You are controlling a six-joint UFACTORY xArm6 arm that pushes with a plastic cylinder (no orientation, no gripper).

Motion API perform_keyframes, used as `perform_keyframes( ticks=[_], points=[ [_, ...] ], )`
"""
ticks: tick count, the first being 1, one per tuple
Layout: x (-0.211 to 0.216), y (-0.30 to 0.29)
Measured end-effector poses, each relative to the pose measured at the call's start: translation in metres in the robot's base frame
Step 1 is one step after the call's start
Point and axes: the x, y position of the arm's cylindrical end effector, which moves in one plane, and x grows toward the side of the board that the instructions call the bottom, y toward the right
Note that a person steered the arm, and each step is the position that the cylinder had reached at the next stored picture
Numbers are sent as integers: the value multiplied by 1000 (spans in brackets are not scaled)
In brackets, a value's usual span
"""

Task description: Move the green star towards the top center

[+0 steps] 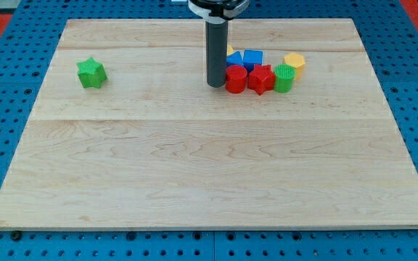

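The green star lies alone near the view's left edge of the wooden board, in the upper part. My tip rests on the board near the top centre, far to the right of the green star. It stands just left of a red cylinder, touching or nearly touching it.
A cluster of blocks sits right of my tip: the red cylinder, a red star, a green cylinder, a blue cube, another blue block, a yellow hexagon, and a yellow piece partly hidden behind the rod.
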Motion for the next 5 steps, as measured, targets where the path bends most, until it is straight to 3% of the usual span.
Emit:
perform_keyframes(
  ticks=[2, 3, 5],
  points=[
    [12, -19],
    [13, -67],
    [13, -79]
  ],
)
